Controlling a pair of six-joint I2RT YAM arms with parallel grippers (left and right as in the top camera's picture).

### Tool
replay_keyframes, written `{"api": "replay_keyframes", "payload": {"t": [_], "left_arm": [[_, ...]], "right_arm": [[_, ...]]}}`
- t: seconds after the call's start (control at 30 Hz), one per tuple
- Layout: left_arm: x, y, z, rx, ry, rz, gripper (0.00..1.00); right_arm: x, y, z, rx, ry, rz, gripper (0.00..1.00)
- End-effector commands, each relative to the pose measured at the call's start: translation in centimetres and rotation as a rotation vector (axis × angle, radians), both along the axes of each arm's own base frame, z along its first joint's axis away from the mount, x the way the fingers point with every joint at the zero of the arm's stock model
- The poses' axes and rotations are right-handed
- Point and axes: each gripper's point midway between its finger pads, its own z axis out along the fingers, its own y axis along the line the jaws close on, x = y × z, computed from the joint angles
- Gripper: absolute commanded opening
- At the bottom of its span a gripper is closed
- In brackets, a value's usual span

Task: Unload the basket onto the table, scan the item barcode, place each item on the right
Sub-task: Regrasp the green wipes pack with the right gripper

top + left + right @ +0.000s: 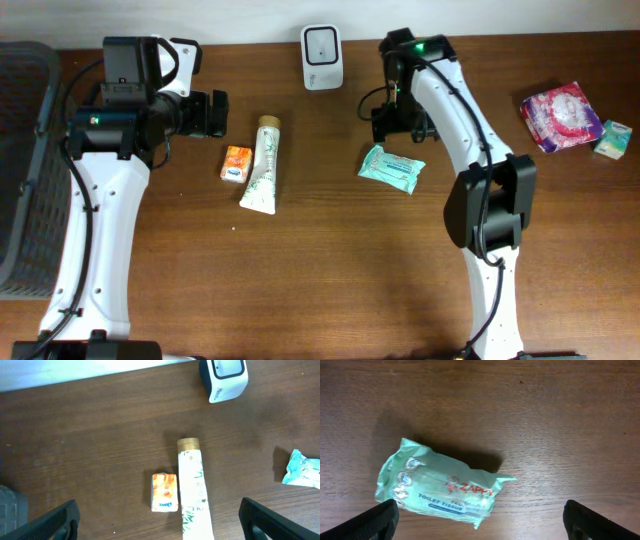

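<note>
Jaws wide both sides; R arm (455, 110) near tissue pack (440, 492), L arm (100, 200) near tube (194, 495).

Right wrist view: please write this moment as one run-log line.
right gripper: open, empty | tissue pack: on table, not held | left gripper: open, empty

Counter (320, 290) carries items. Scanner (322, 57) at far edge, centre, against wall. Tube (262, 165) nearer than scanner and slightly left of it, lying flat, cap end toward far edge. Small packet (235, 163) just beside tube, on its left. Tissue pack (391, 168) right of tube, well apart, nearer than scanner and to its right. Large pack (561, 116) far right; small box (613, 140) just beside it, further right. Basket (25, 170) at far left, well apart from small packet.
</note>
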Motion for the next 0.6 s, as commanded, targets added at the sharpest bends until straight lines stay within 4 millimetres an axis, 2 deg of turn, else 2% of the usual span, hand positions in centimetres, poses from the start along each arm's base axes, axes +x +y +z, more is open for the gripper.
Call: {"api": "replay_keyframes", "payload": {"t": [0.0,0.1,0.13,0.23,0.27,0.4,0.47,0.5,0.53,0.57], "left_arm": [[0.1,0.0,0.5,-0.007,-0.013,0.007,0.99],[0.1,0.0,0.5,-0.007,-0.013,0.007,0.99],[0.1,0.0,0.5,-0.007,-0.013,0.007,0.99],[0.1,0.0,0.5,-0.007,-0.013,0.007,0.99],[0.1,0.0,0.5,-0.007,-0.013,0.007,0.99],[0.1,0.0,0.5,-0.007,-0.013,0.007,0.99],[0.1,0.0,0.5,-0.007,-0.013,0.007,0.99],[0.1,0.0,0.5,-0.007,-0.013,0.007,0.99],[0.1,0.0,0.5,-0.007,-0.013,0.007,0.99],[0.1,0.0,0.5,-0.007,-0.013,0.007,0.99]], "right_arm": [[0.4,-0.1,0.7,0.015,-0.024,0.013,0.99],[1.1,-0.4,0.8,-0.003,-0.05,0.041,0.98],[1.3,-0.6,0.8,-0.002,-0.048,0.091,0.94],[-0.3,1.6,0.6,0.172,0.03,0.382,0.92],[-0.6,1.5,0.6,0.18,0.044,0.434,0.91],[-3.9,0.6,-2.8,0.195,0.197,0.624,0.92],[-4.5,0.5,-5.4,0.197,0.217,0.62,0.91],[-4.8,0.6,-6.1,0.201,0.226,0.617,0.91],[-5.4,0.4,-7.0,0.202,0.243,0.615,0.86],[-5.8,0.4,-7.5,0.204,0.254,0.614,0.67]]}}
